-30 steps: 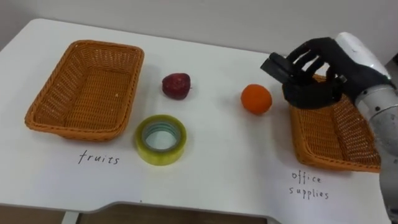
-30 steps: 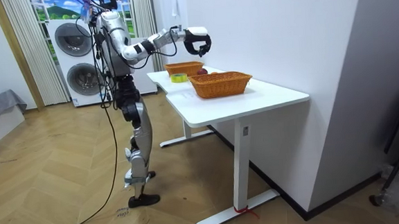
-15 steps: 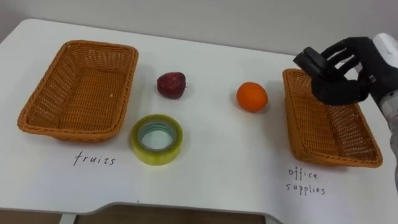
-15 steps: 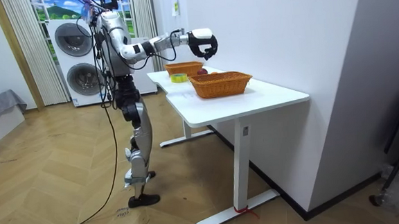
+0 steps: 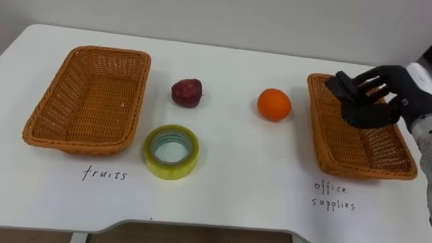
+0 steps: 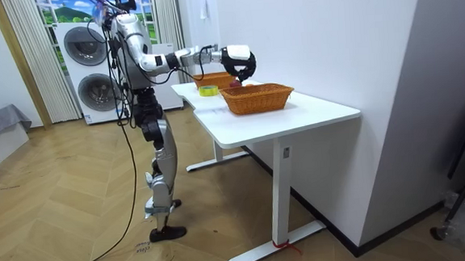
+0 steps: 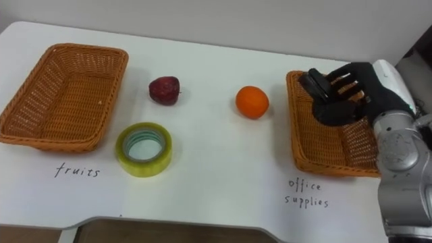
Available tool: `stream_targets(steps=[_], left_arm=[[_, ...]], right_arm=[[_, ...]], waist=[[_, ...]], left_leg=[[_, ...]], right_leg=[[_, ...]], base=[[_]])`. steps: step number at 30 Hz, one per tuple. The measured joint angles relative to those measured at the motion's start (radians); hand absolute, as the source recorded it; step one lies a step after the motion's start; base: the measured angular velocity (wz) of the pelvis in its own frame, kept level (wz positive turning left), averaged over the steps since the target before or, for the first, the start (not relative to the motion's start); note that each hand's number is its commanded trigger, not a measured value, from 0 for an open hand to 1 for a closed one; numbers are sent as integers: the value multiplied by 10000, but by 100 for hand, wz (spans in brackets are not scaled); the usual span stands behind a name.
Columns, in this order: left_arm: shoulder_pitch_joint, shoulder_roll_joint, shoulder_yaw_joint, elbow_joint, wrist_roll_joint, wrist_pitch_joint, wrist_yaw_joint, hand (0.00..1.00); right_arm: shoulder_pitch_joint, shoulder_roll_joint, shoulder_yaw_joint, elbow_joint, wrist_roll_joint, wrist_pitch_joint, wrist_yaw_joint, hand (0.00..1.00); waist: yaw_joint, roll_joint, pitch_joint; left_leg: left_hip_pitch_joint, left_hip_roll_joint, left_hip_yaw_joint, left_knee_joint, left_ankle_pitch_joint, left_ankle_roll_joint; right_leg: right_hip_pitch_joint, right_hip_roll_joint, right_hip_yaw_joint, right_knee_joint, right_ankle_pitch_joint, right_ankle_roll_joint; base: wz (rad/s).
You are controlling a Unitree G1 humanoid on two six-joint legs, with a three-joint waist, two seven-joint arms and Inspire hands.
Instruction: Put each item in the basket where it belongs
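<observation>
My right hand (image 5: 381, 101) hangs low over the far half of the right wicker basket (image 5: 321, 145), which is labelled office supplies. Its fingers are curled round a small black object (image 5: 342, 88) that sticks out to the left, well above the basket floor. On the white table between the baskets lie an orange (image 5: 274, 104), a dark red apple (image 5: 187, 92) and a yellow-green tape roll (image 5: 171, 151). The left basket (image 5: 42, 128), labelled fruits, holds nothing. In the room view the robot stands at the table's front edge with its right hand (image 6: 240, 61) reaching over it.
Handwritten labels (image 5: 106, 174) sit on the table (image 5: 236, 182) in front of each basket. The table's front edge runs close below them. A wall lies just behind the table.
My right hand has carried the black object to the right and lowered it a little over the office supplies basket. The other things have stayed put.
</observation>
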Motion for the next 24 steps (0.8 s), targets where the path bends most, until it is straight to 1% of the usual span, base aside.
stream_targets(steps=[2,7,8,9,10,14,19,24], left_arm=[[-5,2,2,-4,-4,-1,9,0],[12,2,-1,13,-11,0,16,0],[12,1,-7,8,-7,0,17,0],[12,2,-7,3,-7,0,17,0],[5,2,-6,-2,-11,0,16,0],[2,8,-6,-14,-11,17,15,0],[-8,7,-5,-21,-11,90,45,0],[-6,9,-6,-28,-7,122,52,0]], right_arm=[[-1,-15,0,237,223,-34,-162,100],[3,-13,2,760,874,-36,-379,100],[3,-14,8,760,980,-36,-432,93],[3,-13,8,761,1043,-36,-467,62],[3,-14,8,772,1206,-40,-540,0],[3,-13,16,1103,1677,-75,-662,0],[3,-13,42,1396,1725,-75,-682,0],[3,-13,41,1415,1720,-76,-825,0]], waist=[[-24,14,-14],[-18,-31,-4],[-20,-33,-2],[-25,-35,-2],[-39,-40,1],[-37,-88,11],[-31,-92,23],[-66,-97,17]], left_leg=[[30,0,-2,1,2,0],[48,-2,1,-5,2,0],[43,0,-1,-6,1,0],[42,1,-3,-8,1,-1],[41,3,-3,-9,1,-1],[47,2,-5,-2,0,-1],[72,0,-11,-13,0,-1],[85,1,-12,-6,0,-1]], right_leg=[[26,0,-2,1,0,0],[47,-3,-20,1,0,0],[45,-3,-31,1,0,0],[46,-2,-38,1,0,0],[47,0,-42,-1,0,0],[59,-2,-43,-2,0,0],[84,1,-42,-16,0,0],[107,-1,-57,-17,0,0]], base=[[0],[0],[0],[0],[0],[0],[0],[0]])
